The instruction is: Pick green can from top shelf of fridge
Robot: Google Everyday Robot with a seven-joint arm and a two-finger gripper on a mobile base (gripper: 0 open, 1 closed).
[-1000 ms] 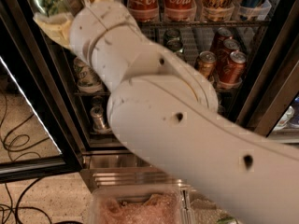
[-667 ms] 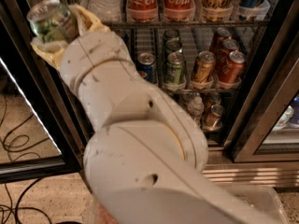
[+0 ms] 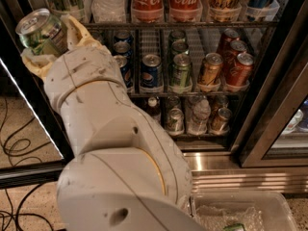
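Note:
My gripper [image 3: 46,41] is at the upper left of the camera view, in front of the fridge's [image 3: 269,129] left door frame. Its cream fingers [image 3: 74,29] are shut on the green can [image 3: 38,30], a slim can with a silver lid and a light green and white label, held tilted. The can is out in front of the top shelf [image 3: 192,25], off its left end. The white arm fills the lower left of the view and hides the racks' left side.
Red cola cans [image 3: 166,1] and other drinks stand in clear holders on the top shelf. Short soda cans [image 3: 180,71] fill the middle rack, with more below. A clear plastic bin [image 3: 240,213] sits on the floor at lower right. Cables [image 3: 14,148] lie at left.
The gripper with the green can has moved down and slightly left, away from the top shelf. The arm has swung left, uncovering more of the middle and lower racks.

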